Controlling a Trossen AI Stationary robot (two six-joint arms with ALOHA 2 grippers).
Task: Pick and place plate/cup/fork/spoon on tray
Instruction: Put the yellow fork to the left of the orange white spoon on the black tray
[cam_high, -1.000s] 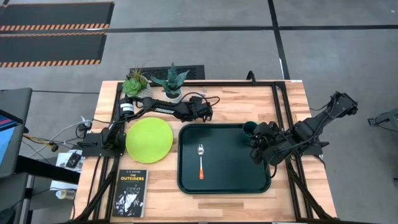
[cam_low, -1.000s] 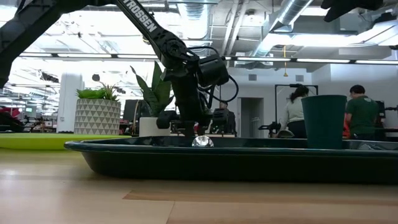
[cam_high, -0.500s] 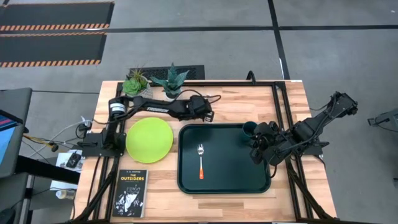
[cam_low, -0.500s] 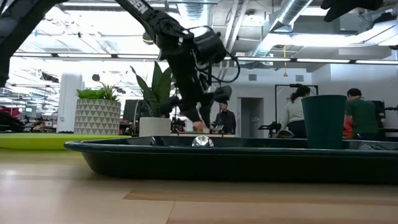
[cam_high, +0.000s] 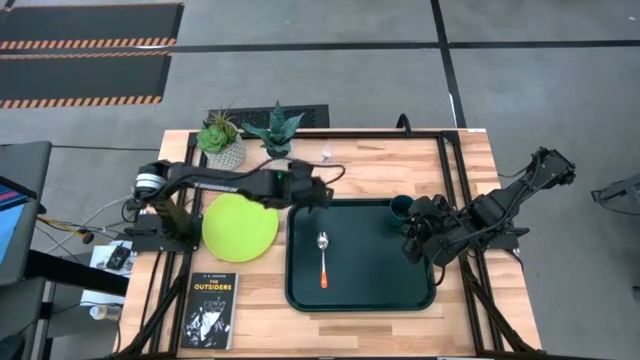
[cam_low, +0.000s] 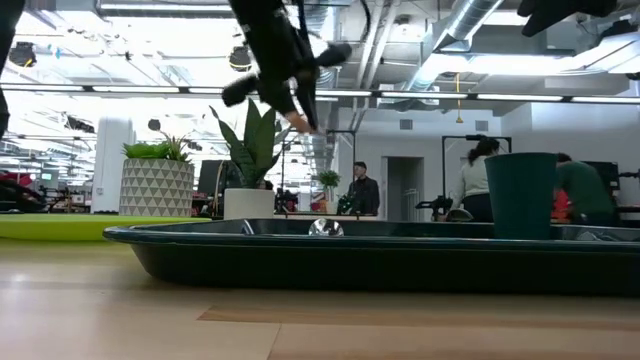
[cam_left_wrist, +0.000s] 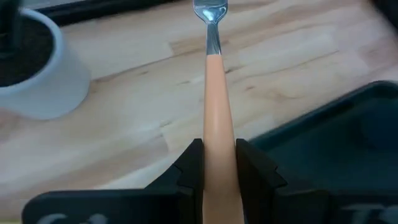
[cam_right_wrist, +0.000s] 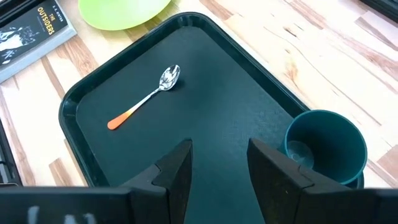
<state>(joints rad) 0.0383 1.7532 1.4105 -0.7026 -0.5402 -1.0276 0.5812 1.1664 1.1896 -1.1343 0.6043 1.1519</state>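
- Left end effector (cam_left_wrist: 214, 163), clamped on the fork (cam_left_wrist: 213, 93), has lifted it off the worktop (cam_high: 400, 160), near the tray's (cam_high: 300, 290) far-left corner.
- Fork placement is next; plate (cam_high: 240, 225) remains outside.
- Right end effector (cam_right_wrist: 216, 163) waits open.

Even, bright overhead light, soft faint shadows on the table (cam_high: 470, 160). In the low view, ceiling lights and windows glare white behind; the tray (cam_low: 300, 262) is dark against them, the near tabletop soft. The left wrist view cuts off the fork (cam_left_wrist: 214, 106) tip and blurs the pot (cam_left_wrist: 37, 74)
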